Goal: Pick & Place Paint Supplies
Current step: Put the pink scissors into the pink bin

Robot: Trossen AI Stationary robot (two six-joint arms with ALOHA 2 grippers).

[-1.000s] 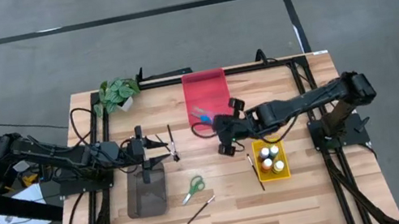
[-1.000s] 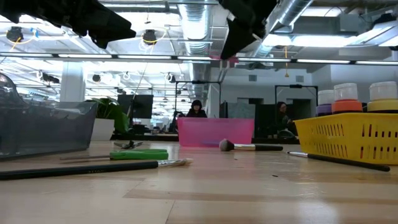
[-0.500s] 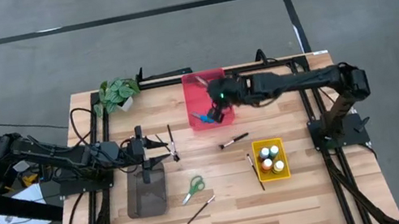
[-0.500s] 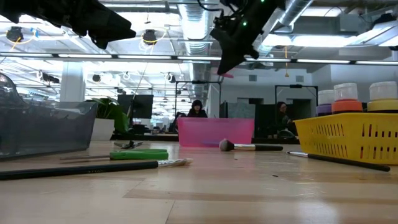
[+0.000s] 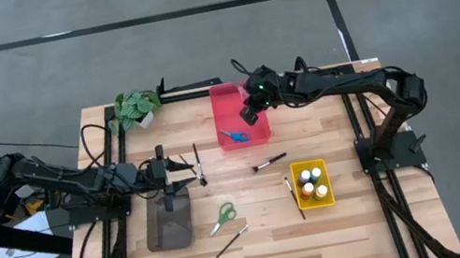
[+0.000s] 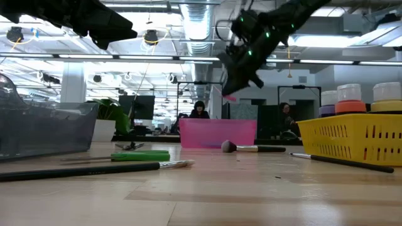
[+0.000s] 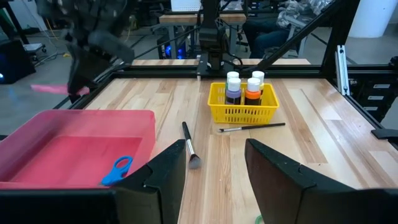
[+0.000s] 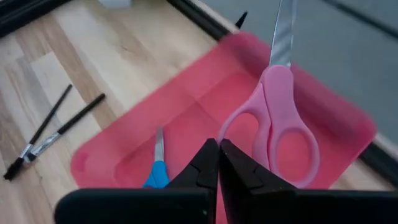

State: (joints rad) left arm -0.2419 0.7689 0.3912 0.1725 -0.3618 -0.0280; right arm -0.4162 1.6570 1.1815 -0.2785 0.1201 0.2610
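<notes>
My right gripper (image 5: 252,110) hangs over the red tray (image 5: 234,98) at the far middle of the table, shut on pink-handled scissors (image 8: 281,118). Blue-handled scissors (image 5: 233,135) lie flat in that tray. A dark brush (image 5: 269,162) lies on the wood just in front of the tray. Paint bottles stand in the yellow basket (image 5: 303,200). Green-handled scissors (image 5: 223,215) and another brush (image 5: 231,240) lie nearer the front edge. My left gripper (image 7: 214,165) stays open at the left, with nothing between its fingers. My right gripper pinches the rim of one pink handle loop (image 8: 229,132) between its two shut fingers (image 8: 205,163). The fingers slant down from the table's right. The scissors are lifted clear above the tray, with the blades (image 8: 283,31) pointing away from the gripper, beyond the tray's far edge.
A grey tray (image 5: 169,223) stands near my left gripper, with a thin brush (image 5: 199,165) beside it. A potted plant (image 5: 137,105) sits at the far left corner. One more brush (image 5: 295,195) lies against the yellow basket. Bare wood shows at the front right.
My right gripper has swung from the middle of the table, by the brush, toward the far edge and now hangs over the red tray. It rolled on the way and stayed shut on the pink scissors, which travelled with it clear of the table.
</notes>
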